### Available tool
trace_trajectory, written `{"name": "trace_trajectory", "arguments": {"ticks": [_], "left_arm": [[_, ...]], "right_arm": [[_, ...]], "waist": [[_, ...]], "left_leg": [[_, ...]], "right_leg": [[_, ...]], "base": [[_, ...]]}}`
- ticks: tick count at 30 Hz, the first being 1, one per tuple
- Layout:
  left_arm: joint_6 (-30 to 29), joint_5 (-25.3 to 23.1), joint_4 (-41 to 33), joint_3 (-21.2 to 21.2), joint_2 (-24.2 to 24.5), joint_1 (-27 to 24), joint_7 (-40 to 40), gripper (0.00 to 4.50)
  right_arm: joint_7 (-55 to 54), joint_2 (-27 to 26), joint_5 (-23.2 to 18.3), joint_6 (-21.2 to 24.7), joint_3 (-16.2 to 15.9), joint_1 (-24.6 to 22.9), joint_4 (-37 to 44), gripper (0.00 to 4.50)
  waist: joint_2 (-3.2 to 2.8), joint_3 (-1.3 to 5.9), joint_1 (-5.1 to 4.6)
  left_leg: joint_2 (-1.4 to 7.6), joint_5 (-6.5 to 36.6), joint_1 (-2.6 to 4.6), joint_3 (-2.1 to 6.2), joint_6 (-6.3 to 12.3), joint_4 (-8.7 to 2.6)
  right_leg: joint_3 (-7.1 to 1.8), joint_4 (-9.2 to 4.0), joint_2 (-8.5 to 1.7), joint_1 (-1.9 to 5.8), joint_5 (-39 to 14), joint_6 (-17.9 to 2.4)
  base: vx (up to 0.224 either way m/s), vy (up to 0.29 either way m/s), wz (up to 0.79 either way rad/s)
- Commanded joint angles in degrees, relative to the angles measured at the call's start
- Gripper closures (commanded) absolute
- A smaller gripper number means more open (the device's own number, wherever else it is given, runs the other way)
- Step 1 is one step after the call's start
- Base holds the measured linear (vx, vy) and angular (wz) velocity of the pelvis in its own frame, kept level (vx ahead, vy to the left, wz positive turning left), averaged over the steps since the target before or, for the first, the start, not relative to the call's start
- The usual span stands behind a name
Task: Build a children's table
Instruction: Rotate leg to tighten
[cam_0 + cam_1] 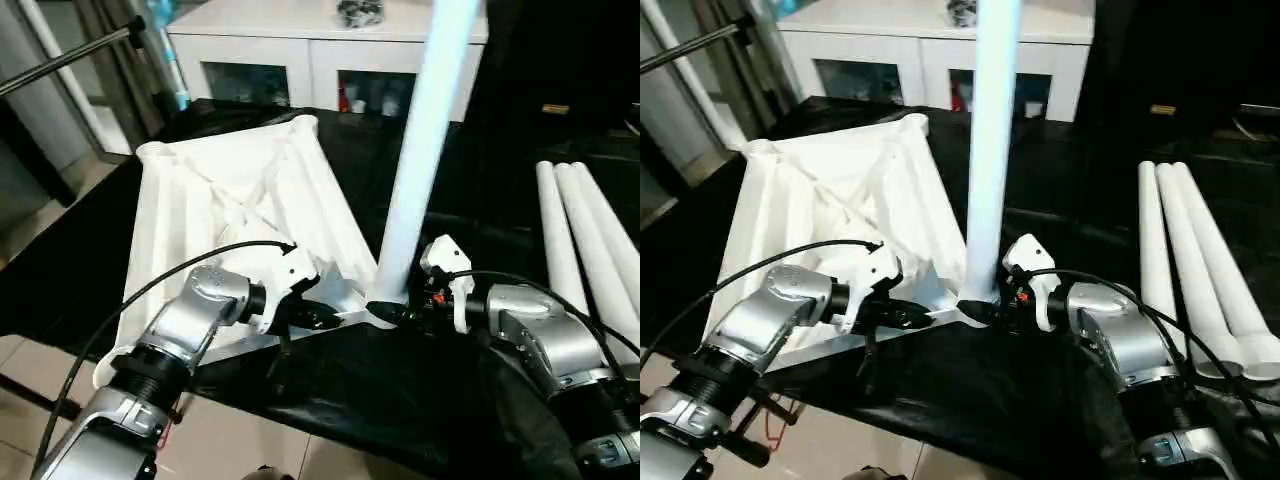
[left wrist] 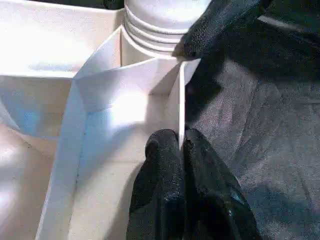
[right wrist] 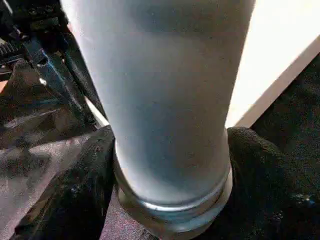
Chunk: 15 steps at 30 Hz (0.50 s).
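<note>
First leg (image 1: 420, 160) stands upright in the tabletop's (image 1: 190, 220) near right socket (three spares (image 1: 590, 240) lie right). Right gripper (image 3: 167, 165) straddles its base; left gripper (image 2: 181, 145) pinches the rim. Next, I judge: seat it firmly

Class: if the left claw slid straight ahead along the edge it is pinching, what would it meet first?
Probably the upright leg at the corner of the tabletop, where the right claw also sits.
</note>
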<state>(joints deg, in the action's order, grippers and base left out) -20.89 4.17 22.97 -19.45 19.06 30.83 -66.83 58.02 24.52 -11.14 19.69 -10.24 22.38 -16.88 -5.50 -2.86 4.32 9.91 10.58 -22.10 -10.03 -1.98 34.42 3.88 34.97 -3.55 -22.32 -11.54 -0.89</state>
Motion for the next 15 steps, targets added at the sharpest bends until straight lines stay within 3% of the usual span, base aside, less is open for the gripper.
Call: {"name": "trace_trajectory", "arguments": {"ticks": [1,5,6,7,10,11,14,15], "left_arm": [[0.13,2.08,-2.96,-1.75,0.05,0.26,-5.06,4.5],[0.18,1.59,-2.54,-2.38,0.61,0.96,-6.57,4.5],[0.24,1.51,-2.46,-2.42,0.65,1.03,-6.63,4.5],[0.84,1.07,-1.56,-2.34,0.61,1.56,-6.35,4.5],[0.13,1.51,-0.22,-1.74,-0.11,2.61,-5.61,4.5],[-0.16,1.55,-0.21,-1.73,-0.31,2.75,-5.38,4.5],[-1.02,1.51,0.71,-0.73,-1.9,3.6,-2.27,4.5],[-1.53,0.9,2.77,0.92,-4.24,4.16,3.39,4.5]], "right_arm": [[2.51,-0.84,-0.39,0.53,-2.88,-0.21,0.42,1.39],[2.46,-1.53,0.72,-0.35,-3.12,1.67,-2.12,1.46],[2.43,-1.57,0.82,-0.45,-3.13,1.83,-2.35,1.46],[1.84,-1.81,1.19,-0.94,-2.77,2.73,-3.57,1.46],[1.43,-2.32,0.64,-0.22,-2.0,3.88,-4.45,1.47],[1.46,-2.34,0.51,0.08,-1.95,3.9,-4.39,1.48],[0.03,-2.67,1.05,0.12,-1.76,4.41,-4.92,1.5],[-3.72,-4.44,0.68,0.92,0.04,4.92,-6.21,1.5]], "waist": [[0.98,3.79,0.01],[1.04,3.76,-0.36],[0.72,3.74,-0.62],[1.14,3.7,-0.83],[1.25,3.53,-0.95],[1.57,3.48,-0.97],[1.42,3.7,-0.88],[1.93,3.72,-0.97]], "left_leg": [[3.42,7.39,0.75,1.28,4.96,-3.67],[3.27,8.06,0.63,1.28,4.8,-3.69],[3.27,8.75,0.68,1.33,4.51,-3.73],[3.23,9.08,0.66,1.24,4.45,-3.73],[3.2,10.26,0.83,1.29,3.86,-3.81],[3.24,10.23,0.79,1.25,3.9,-3.85],[3.27,8.68,0.85,1.24,4.2,-3.69],[3.25,8.21,0.81,1.1,4.37,-3.64]], "right_leg": [[-2.89,-4.25,-5.12,2.5,-9.63,-12.63],[-2.76,-4.32,-5.04,2.64,-9.03,-12.99],[-2.7,-4.36,-4.99,2.62,-9.48,-13.17],[-2.72,-4.48,-4.94,2.64,-9.75,-13.15],[-2.74,-4.67,-5.03,2.67,-13.03,-12.68],[-2.79,-4.72,-5.02,2.67,-13.14,-12.59],[-2.84,-4.45,-5.01,2.69,-11.1,-12.9],[-2.86,-4.41,-4.94,2.68,-10.32,-13.03]], "base": [[0.0,0.0,0.0],[0.0,0.0,0.0],[0.0,0.0,0.0],[0.0,0.0,0.0],[0.0,0.0,0.0],[0.0,0.0,0.0],[0.0,0.0,0.0],[0.0,0.0,0.0]]}}
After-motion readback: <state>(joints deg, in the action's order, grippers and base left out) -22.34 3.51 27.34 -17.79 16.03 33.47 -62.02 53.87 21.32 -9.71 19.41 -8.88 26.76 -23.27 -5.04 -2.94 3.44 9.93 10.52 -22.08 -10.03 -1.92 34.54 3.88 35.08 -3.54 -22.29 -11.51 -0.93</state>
